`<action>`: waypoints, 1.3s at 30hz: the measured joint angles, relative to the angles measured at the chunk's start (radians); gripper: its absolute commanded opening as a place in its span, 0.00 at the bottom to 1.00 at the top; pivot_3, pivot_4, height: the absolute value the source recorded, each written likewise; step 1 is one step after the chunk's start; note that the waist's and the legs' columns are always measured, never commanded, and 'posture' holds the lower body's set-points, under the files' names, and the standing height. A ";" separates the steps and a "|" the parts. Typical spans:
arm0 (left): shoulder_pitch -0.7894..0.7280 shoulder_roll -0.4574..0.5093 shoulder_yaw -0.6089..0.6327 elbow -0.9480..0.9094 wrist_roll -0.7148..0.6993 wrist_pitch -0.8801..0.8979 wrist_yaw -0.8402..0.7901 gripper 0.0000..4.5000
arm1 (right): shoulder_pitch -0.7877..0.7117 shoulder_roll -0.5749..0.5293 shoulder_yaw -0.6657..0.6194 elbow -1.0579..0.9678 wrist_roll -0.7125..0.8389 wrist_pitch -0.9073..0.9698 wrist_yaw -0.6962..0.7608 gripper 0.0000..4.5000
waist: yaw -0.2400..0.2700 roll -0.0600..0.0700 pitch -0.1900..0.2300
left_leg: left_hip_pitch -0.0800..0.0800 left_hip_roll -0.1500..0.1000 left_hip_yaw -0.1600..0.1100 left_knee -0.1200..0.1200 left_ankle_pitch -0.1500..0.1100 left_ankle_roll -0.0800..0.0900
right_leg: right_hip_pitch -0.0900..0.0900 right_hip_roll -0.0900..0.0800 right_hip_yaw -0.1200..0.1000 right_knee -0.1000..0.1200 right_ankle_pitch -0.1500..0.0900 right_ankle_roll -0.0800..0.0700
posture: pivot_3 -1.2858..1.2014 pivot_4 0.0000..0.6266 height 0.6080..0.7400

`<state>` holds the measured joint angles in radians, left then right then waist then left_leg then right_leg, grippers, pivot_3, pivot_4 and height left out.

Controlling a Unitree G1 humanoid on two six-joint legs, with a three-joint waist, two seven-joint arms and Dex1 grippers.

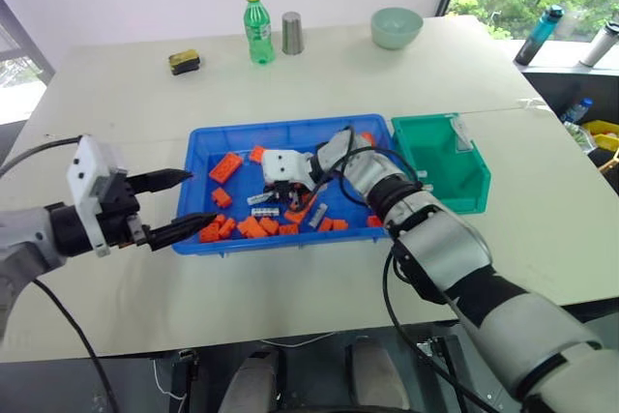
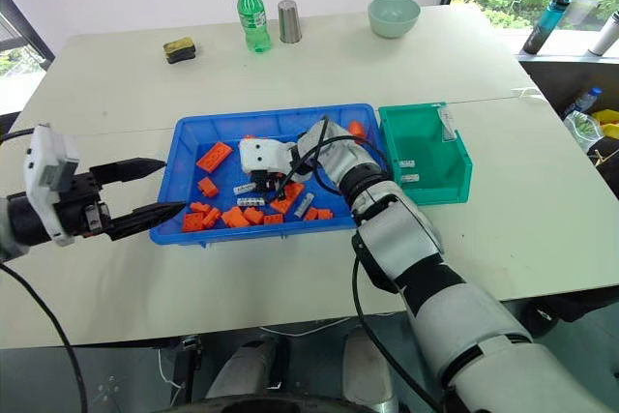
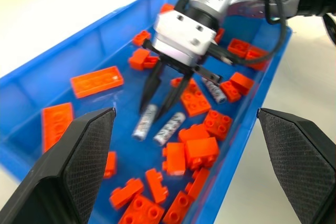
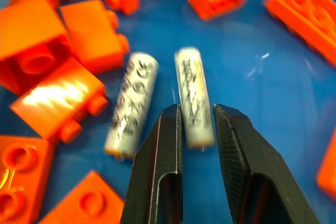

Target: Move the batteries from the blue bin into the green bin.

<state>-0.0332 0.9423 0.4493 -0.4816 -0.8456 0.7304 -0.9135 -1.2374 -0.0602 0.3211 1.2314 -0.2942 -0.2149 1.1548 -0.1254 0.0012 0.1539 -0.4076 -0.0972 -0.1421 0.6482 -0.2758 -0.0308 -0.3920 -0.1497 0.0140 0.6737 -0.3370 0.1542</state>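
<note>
Orange bricks (image 3: pixel 201 150) crowd the blue bin's (image 1: pixel 290 131) front edge and hem 3 batteries (image 4: pixel 131 103) at mid-floor; its back-left corner lies bare, and the green bin (image 1: pixel 464 186) stands open-topped beside its right edge

The print on the batteries (image 4: pixel 193 95) is smeared and can't be read. One battery's near end sits between the right gripper (image 4: pixel 197 124) fingers. Bricks (image 4: pixel 37 40) run off the wrist picture's edges. Two small pale things in the green bin (image 2: pixel 455 157) are too small to name.
</note>
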 measured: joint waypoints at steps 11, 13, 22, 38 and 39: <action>-0.044 -0.001 -0.039 0.055 0.029 -0.022 -0.030 1.00 | 0.047 0.022 -0.001 -0.070 0.015 0.058 -0.041 0.22 | -0.005 0.000 0.000 | 0.000 0.000 0.000 0.000 0.000 0.000 | -0.002 0.000 0.000 0.003 0.000 0.000 | 0.52 0.24 0.90; -0.008 -0.001 -0.026 0.037 0.027 -0.017 -0.028 1.00 | 0.046 0.028 -0.001 -0.065 0.015 0.058 -0.060 0.22 | -0.004 0.000 0.000 | 0.000 0.000 0.000 0.000 0.000 0.000 | -0.002 0.000 0.000 0.004 0.000 0.000 | 0.52 0.24 0.90; 0.070 -0.001 0.029 -0.009 0.019 -0.001 -0.021 1.00 | 0.046 0.047 -0.005 -0.049 0.031 0.073 -0.060 0.02 | -0.001 0.000 0.000 | 0.000 0.000 -0.001 0.000 0.000 0.000 | -0.002 0.000 0.000 0.007 0.000 0.000 | 0.52 0.24 0.90; -0.291 -0.071 -0.212 0.163 0.021 -0.028 -0.121 1.00 | 0.314 -0.434 -0.408 -1.243 0.293 1.173 -0.190 0.02 | 0.066 -0.001 -0.001 | -0.003 -0.003 0.000 0.004 0.000 0.001 | -0.003 -0.003 0.001 0.007 0.000 0.000 | 0.52 0.24 0.90; -0.316 -0.081 -0.227 0.180 0.022 -0.029 -0.131 1.00 | 0.356 -0.492 -0.424 -1.305 0.299 1.228 -0.200 0.02 | 0.068 -0.001 -0.001 | -0.003 -0.004 0.001 0.004 0.000 0.001 | -0.003 -0.004 0.001 0.007 0.000 0.000 | 0.52 0.24 0.90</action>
<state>-0.3496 0.8611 0.2223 -0.3015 -0.8239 0.7016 -1.0446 -0.8818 -0.5523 -0.1028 -0.0738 0.0045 1.0128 0.9552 -0.0571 0.0002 0.1534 -0.4105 -0.1010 -0.1410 0.6525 -0.2762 -0.0302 -0.3952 -0.1535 0.0149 0.6806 -0.3370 0.1541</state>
